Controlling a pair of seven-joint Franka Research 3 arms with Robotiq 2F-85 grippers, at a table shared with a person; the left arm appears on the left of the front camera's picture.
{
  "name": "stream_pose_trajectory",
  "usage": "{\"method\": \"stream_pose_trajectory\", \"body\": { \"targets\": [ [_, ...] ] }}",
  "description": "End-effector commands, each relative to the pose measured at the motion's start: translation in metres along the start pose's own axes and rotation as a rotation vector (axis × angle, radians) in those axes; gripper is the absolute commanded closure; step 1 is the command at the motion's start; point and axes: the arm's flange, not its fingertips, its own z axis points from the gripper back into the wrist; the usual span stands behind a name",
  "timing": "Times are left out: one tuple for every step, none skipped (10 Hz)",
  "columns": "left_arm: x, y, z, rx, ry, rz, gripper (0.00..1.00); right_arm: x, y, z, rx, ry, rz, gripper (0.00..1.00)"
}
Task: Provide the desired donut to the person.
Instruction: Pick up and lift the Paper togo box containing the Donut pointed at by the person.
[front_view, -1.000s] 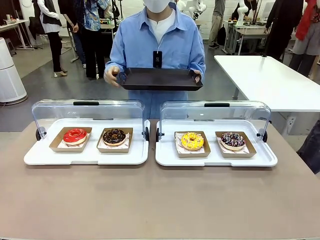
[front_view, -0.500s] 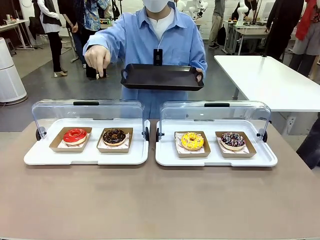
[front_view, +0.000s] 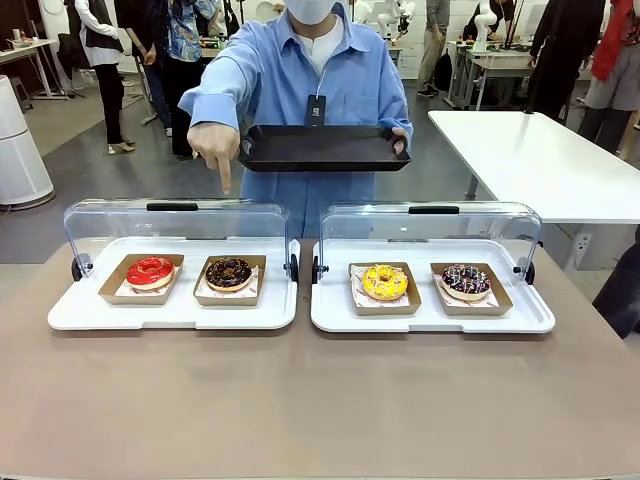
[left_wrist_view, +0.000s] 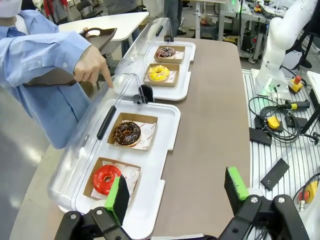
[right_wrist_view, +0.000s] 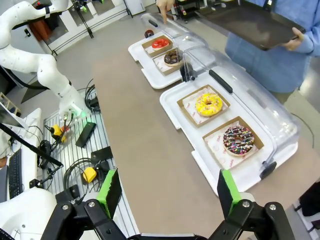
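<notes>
The person (front_view: 320, 70) in the light blue shirt stands at the far side, holding a dark tray (front_view: 322, 148) in one hand. The other hand (front_view: 215, 148) points a finger down over the left case, above the chocolate donut (front_view: 229, 272). A red donut (front_view: 150, 270) lies beside it. The right case holds a yellow donut (front_view: 385, 281) and a dark sprinkled donut (front_view: 466, 279). My left gripper (left_wrist_view: 177, 192) is open, high above the table near the red donut (left_wrist_view: 106, 179). My right gripper (right_wrist_view: 169, 195) is open, high above the table edge, apart from the sprinkled donut (right_wrist_view: 238, 140).
Each donut sits in a cardboard tray on a white base (front_view: 175, 310) (front_view: 430, 318) under a raised clear lid (front_view: 175, 222) (front_view: 430, 225). The brown tabletop (front_view: 320, 400) spreads in front. Cables and boxes (left_wrist_view: 280, 125) lie beside the table.
The person's free hand left the dark tray, rose, then came forward and down with one finger pointing over the left case. The tray rose slightly.
</notes>
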Motion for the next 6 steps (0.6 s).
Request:
{"method": "stream_pose_trajectory", "body": {
  "targets": [
    [0.0,0.0,0.0004,0.001,-0.01,-0.002,0.0,0.0002,0.0001,-0.0001,0.007,-0.008,0.002,0.0],
    [0.0,0.0,0.0004,0.001,-0.01,-0.002,0.0,0.0002,0.0001,-0.0001,0.007,-0.008,0.002,0.0],
    [0.0,0.0,0.0004,0.001,-0.01,-0.002,0.0,0.0002,0.0001,-0.0001,0.007,-0.008,0.002,0.0],
    [0.0,0.0,0.0004,0.001,-0.01,-0.002,0.0,0.0002,0.0001,-0.0001,0.007,-0.008,0.002,0.0],
    [0.0,0.0,0.0004,0.001,-0.01,-0.002,0.0,0.0002,0.0001,-0.0001,0.007,-0.008,0.002,0.0],
    [0.0,0.0,0.0004,0.001,-0.01,-0.002,0.0,0.0002,0.0001,-0.0001,0.007,-0.008,0.002,0.0]
  ]
}}
